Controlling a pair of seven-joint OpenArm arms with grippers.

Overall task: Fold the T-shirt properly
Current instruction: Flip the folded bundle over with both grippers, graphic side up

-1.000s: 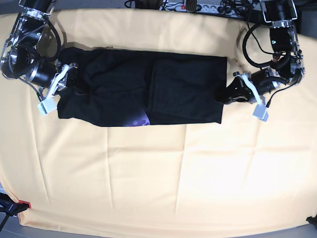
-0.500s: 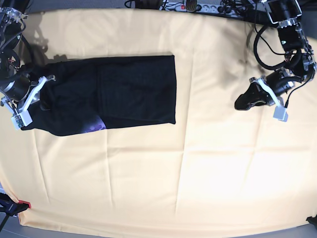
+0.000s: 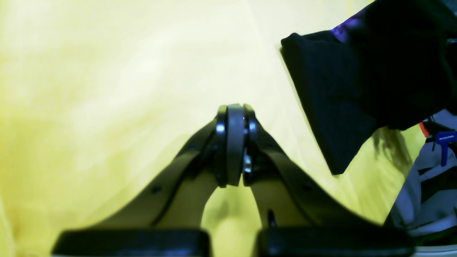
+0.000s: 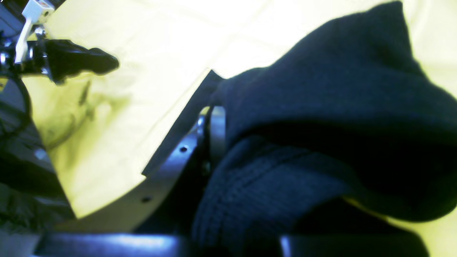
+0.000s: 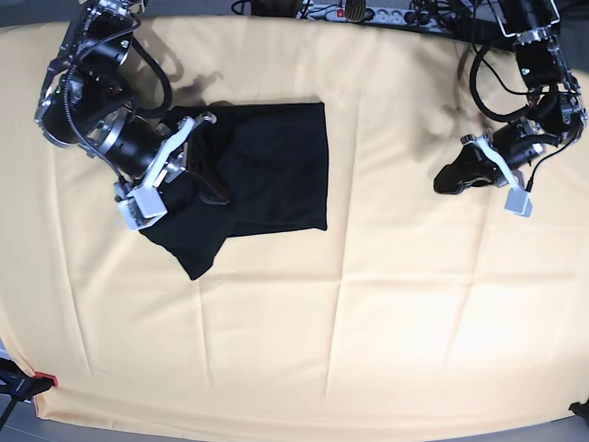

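Note:
The black T-shirt point(image 5: 276, 157) lies folded on the pale yellow cloth point(image 5: 368, 304), left of centre. Its left end is raised and bunched, and a point of it point(image 5: 193, 253) droops toward the front. My right gripper point(image 5: 210, 175) is shut on that raised end. In the right wrist view, dark knit fabric point(image 4: 321, 107) fills the space at the gripper point(image 4: 217, 132) and hides one finger. My left gripper point(image 5: 444, 181) rests at the right, well clear of the shirt, shut and empty point(image 3: 234, 142). The left wrist view shows the shirt's hanging corner point(image 3: 342, 100) with a trace of purple print.
A power strip and cables point(image 5: 359, 11) run along the far edge. A red and black clamp point(image 5: 28, 382) sits at the front left corner. The cloth carries fold creases. A blue clamp point(image 3: 446, 139) shows past the table edge in the left wrist view.
My right gripper has swung from the far left toward the middle, lifting the shirt's left end over the folded part. The left gripper, shut and apart from the shirt, has barely shifted.

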